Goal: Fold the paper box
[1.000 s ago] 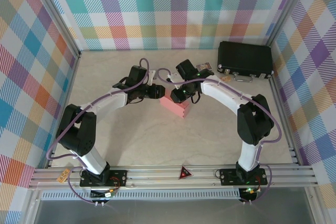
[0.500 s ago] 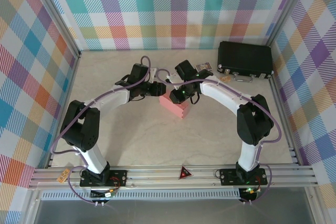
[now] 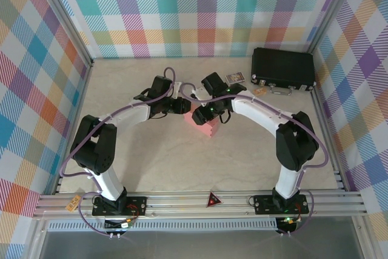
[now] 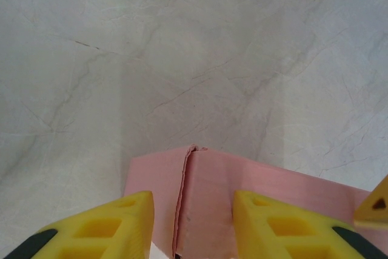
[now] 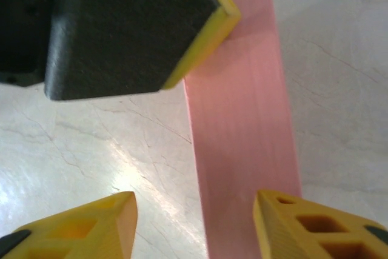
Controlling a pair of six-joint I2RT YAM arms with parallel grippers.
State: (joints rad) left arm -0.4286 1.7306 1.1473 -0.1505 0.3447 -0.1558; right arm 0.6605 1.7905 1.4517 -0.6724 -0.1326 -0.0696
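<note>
Presently, the salmon-pink thin-card paper box (image 3: pixel 207 128) lies mid-tabletop; left gripper (image 4: pixel 193 201) partly open over it, right gripper (image 5: pixel 194 201) about half open, empty.

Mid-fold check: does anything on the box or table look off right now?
On the paper box, the flap seam seen in the left wrist view does not lie flush: its edge looks slightly lifted and ragged near the top corner. Nothing else stands out.
</note>
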